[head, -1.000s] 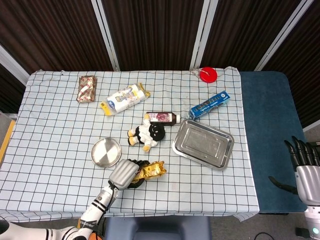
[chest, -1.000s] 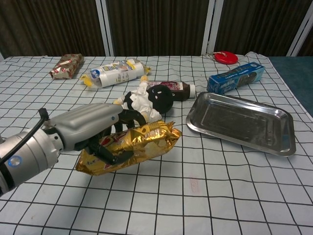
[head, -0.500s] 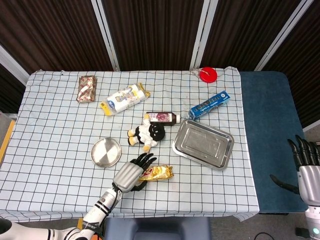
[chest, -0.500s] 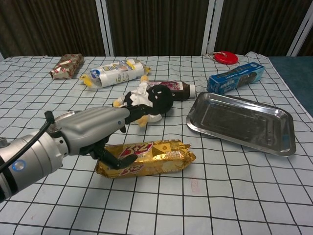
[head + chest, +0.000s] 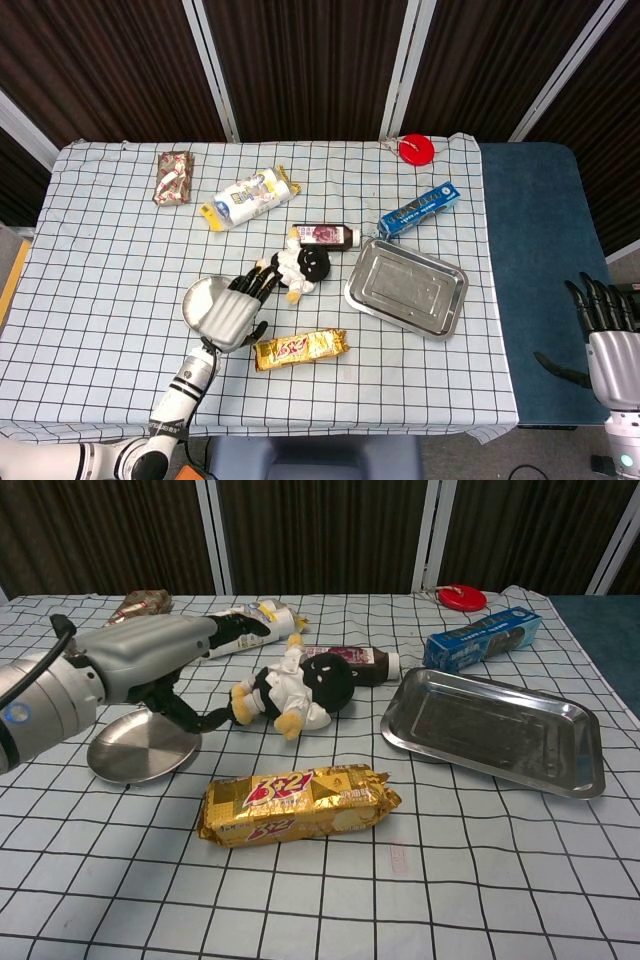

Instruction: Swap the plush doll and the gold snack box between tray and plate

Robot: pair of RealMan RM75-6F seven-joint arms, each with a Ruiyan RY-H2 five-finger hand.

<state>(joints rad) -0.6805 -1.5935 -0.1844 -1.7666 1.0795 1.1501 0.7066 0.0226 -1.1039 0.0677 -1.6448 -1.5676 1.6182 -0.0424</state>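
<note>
The gold snack box (image 5: 298, 804) lies flat on the checked cloth of the worktop (image 5: 100, 290), near the front edge, and red writing on its top looks like "3+2". It is on neither the plate (image 5: 135, 752) nor the tray (image 5: 406, 288). The round silver plate sits just to its left and the long silver tray sits to its right, and both have nothing in them. The plush doll (image 5: 295, 688) lies on the cloth between plate and tray, a little further back, with a black head and a white top. The left robot hand (image 5: 236, 308) hangs over the plate with its fingers apart, reaching toward the doll, and it holds nothing. In the chest view its dark thumb comes very close to the doll's yellow foot, but I cannot tell if they touch. The right robot hand (image 5: 606, 325) is far off to the right, past the worktop's edge, fingers up and spread, holding nothing. Behind the doll lies a small brown bottle (image 5: 326, 235) on its side. A blue box (image 5: 482, 637) with white writing too small to read lies near the tray's back corner. Further back are a white and yellow bag (image 5: 249, 197), a shiny packet (image 5: 173, 177) and a red disc (image 5: 416, 149) at the far edge. There is open cloth in front of the snack box and along the left side.
</note>
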